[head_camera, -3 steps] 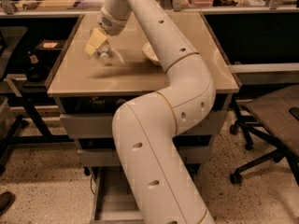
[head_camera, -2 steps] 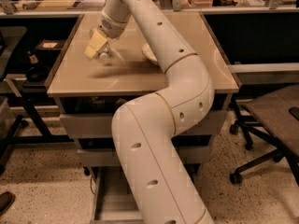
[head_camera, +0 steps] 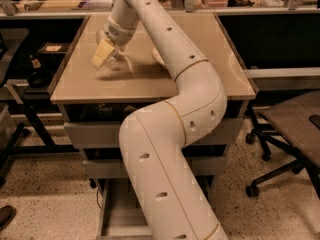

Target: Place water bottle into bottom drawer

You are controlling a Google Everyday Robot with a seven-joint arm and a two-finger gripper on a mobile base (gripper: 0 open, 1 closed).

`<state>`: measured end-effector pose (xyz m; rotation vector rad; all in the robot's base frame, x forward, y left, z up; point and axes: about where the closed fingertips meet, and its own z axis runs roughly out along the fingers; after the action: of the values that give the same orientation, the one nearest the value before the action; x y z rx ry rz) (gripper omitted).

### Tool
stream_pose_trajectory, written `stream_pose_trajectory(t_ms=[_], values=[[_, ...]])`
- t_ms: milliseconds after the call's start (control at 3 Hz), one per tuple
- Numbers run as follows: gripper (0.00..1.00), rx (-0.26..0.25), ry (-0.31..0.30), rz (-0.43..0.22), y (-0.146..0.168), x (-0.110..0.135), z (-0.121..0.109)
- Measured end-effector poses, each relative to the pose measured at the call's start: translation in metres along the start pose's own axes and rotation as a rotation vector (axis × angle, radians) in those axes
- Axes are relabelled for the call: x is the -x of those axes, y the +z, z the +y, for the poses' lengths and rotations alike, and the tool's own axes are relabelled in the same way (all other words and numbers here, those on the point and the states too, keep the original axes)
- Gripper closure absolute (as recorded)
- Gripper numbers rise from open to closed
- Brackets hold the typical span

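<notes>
The water bottle (head_camera: 120,63) shows only as a faint clear smear at the left rear of the surface (head_camera: 150,86), just under and beside the pincer (head_camera: 107,54), which hangs low over that spot at the end of the arm (head_camera: 200,91); whether the pincer is shut on the bottle or merely next to it, I cannot tell. The step in hand looks like the pick-up; to do it well the grip should sit squarely across the ribbed body, not near the cap, and hold firmly but without crushing, since thin clear plastic gives and slides; the lift should go straight up before any swing, to keep clear of the white bowl (head_camera: 157,57) close by on the right. The carry is long: off the front edge, down past the two shut drawer fronts (head_camera: 87,134) to the bottom drawer (head_camera: 115,215), which stands pulled out near the floor; the bottle should be lowered close to the tray before release so it does not roll. The arm hides most of the drawer, most of the bowl and the cabinet's middle; the bottle's cap and label cannot be made out.
</notes>
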<state>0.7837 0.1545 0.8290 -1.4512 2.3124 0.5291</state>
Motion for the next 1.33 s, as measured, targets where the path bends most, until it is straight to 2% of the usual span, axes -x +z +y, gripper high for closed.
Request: stream_pose_trajectory(t_ms=[1000,1333], values=[[0.87,0.000,0.000,0.000,0.0001,0.0000,0.0000],[1.00,0.000,0.000,0.000,0.0002,0.0000,0.0000]])
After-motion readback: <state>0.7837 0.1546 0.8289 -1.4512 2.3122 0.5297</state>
